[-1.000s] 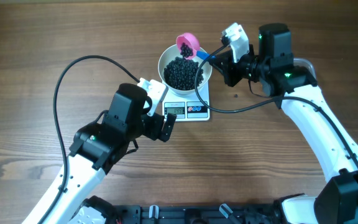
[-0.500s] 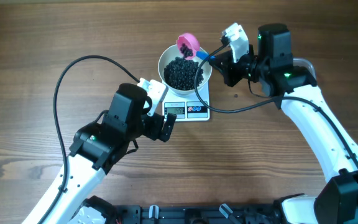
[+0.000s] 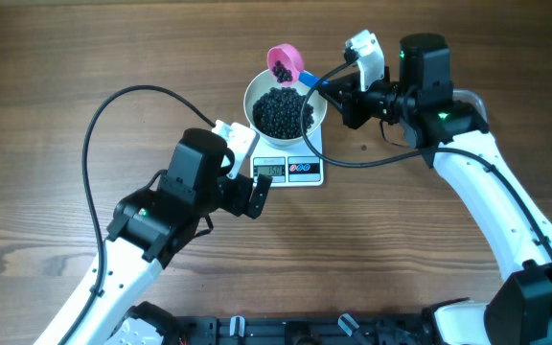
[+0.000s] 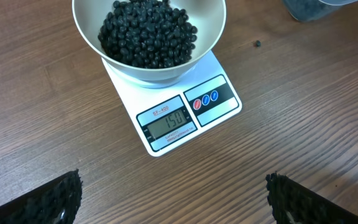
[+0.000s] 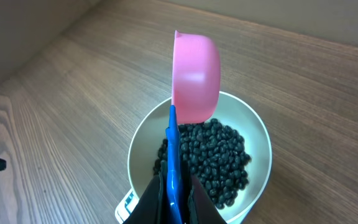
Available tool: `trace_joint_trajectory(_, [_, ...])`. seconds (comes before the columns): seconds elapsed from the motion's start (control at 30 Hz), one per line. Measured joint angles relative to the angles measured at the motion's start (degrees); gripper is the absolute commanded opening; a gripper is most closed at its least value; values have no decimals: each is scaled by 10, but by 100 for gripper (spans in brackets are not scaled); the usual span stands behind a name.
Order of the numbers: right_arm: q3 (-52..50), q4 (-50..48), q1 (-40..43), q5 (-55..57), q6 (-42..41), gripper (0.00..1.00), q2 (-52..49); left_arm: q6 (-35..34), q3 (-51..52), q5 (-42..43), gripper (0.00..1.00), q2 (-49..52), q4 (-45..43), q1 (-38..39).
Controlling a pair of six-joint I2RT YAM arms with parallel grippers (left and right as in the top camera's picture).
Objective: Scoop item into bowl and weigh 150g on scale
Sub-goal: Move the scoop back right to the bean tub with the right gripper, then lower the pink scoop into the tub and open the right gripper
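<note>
Right gripper [image 3: 336, 89] clenched on pink scoop [image 3: 284, 63] handle, scoop over bowl [image 3: 249, 103] far rim, handle pointing back rightward; left gripper [image 3: 257, 195] released beside scale [image 3: 300, 172].

This looks like a robotics lab bench rather than a kitchen. A wood-grain table [image 3: 46, 57] carries two white-and-black robot arms, the left arm [image 3: 151, 216] and the right arm [image 3: 487, 182]. Loose black cables [image 3: 87, 134] loop over the top, and a black mounting rail [image 3: 286, 331] runs along the near edge. The household things are a digital kitchen scale [image 3: 287, 171], a white bowl [image 3: 250, 101] of black beads [image 3: 281, 113] and a pink scoop [image 3: 284, 63]. The room beyond is out of view, so "lab" is probable, not certain.
</note>
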State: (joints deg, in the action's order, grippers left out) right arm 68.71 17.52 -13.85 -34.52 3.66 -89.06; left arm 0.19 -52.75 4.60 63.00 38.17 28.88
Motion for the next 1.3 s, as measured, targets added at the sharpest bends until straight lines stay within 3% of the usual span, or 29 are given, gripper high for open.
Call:
trace_joint_trajectory(0.2, [0,-34,11,-2,-52,4,0,0,0,0,100,0,0,0])
trace_joint_trajectory(0.3, [0,-55,56,-4,-121,4,0,0,0,0,100,0,0,0])
trace_joint_trajectory(0.47, [0,-55,138,-4,-163,4,0,0,0,0,100,0,0,0])
trace_joint_trajectory(0.6, [0,11,220,-4,-173,5,33,0,0,0,100,0,1,0])
trace_joint_trajectory(0.87, [0,259,392,-6,-161,4,90,0,0,0,100,0,1,0])
trace_joint_trajectory(1.3, [-16,297,402,49,-152,4,29,0,0,0,100,0,1,0])
